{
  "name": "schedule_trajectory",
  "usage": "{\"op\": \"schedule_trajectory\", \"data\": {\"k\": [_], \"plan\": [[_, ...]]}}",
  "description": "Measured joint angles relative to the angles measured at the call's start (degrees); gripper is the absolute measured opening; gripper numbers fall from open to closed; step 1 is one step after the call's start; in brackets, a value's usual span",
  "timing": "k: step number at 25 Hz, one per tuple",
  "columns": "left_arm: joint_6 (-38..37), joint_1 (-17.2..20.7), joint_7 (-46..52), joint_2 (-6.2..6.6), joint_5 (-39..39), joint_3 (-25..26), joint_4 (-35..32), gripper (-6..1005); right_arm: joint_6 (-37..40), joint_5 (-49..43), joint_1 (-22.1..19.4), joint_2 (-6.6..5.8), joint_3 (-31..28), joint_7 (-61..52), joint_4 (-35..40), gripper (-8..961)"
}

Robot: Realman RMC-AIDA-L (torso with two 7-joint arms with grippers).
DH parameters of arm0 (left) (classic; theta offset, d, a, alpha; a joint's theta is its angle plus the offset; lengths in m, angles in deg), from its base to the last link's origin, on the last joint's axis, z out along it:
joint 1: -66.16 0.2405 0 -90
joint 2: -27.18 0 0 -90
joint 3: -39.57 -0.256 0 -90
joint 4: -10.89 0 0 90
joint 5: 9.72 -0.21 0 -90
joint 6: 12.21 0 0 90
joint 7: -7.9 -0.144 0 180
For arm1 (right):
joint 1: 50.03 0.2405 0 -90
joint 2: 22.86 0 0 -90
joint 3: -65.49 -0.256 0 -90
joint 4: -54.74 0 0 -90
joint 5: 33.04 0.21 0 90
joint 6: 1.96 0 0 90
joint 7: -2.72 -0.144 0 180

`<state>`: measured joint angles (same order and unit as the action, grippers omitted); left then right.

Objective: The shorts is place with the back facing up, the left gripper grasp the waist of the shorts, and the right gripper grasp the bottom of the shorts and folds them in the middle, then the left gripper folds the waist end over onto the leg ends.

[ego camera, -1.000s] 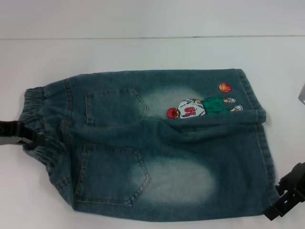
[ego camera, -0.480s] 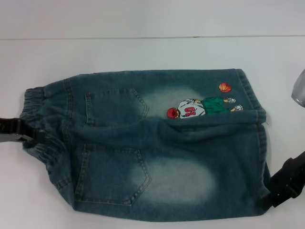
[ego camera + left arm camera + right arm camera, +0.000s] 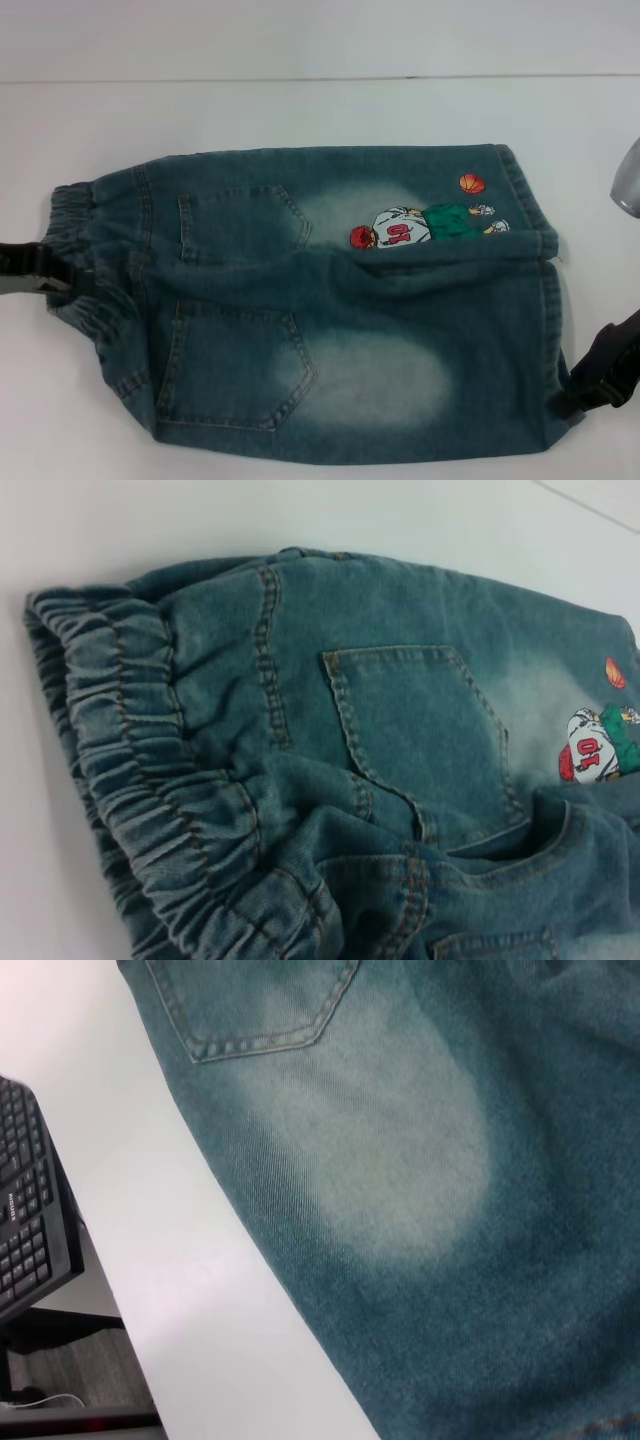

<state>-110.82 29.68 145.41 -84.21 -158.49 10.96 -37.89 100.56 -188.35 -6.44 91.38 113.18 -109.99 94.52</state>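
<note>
**Two grippers at opposite ends of the flat shorts**

We see the shorts [image 3: 330, 310] lying back-up on the white tabletop [image 3: 300, 110], long axis running across our view: the waist [image 3: 85, 265] points to our left, the leg ends [image 3: 548, 300] to our right, with the embroidered player and orange ball beside the far hem. Both back pockets face up. A keyboard [image 3: 30, 1210] sits below the tabletop's near edge in the right wrist view, and a grey object [image 3: 628, 185] shows at the right edge of the head view.

The left gripper [image 3: 35, 270] meets the ruffled band at its outer edge; the right gripper [image 3: 600, 375] touches the near leg hem's corner. We cannot tell whether either pair of jaws is clenched or released.
</note>
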Motion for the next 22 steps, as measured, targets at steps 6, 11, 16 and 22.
{"op": "schedule_trajectory", "data": {"k": [6,11,16,22], "plan": [[-0.06,-0.09,0.32,0.37,0.17,3.81,0.07,46,-0.16,2.00,-0.79,-0.91,-3.89,1.48,0.18,69],[1.13,-0.31,0.51,1.75,0.19,9.52,2.78,45,-3.71,8.25,-1.94,-3.43,-14.89,3.14,-2.50,11],[2.92,-0.36,0.45,1.92,0.19,9.76,4.14,45,-7.83,14.66,-2.85,-4.83,-16.74,3.84,-6.60,11],[-1.09,-0.05,0.47,2.82,-0.71,8.84,2.31,45,-8.35,14.72,-2.33,-4.02,-14.49,3.93,-7.05,11]]}}
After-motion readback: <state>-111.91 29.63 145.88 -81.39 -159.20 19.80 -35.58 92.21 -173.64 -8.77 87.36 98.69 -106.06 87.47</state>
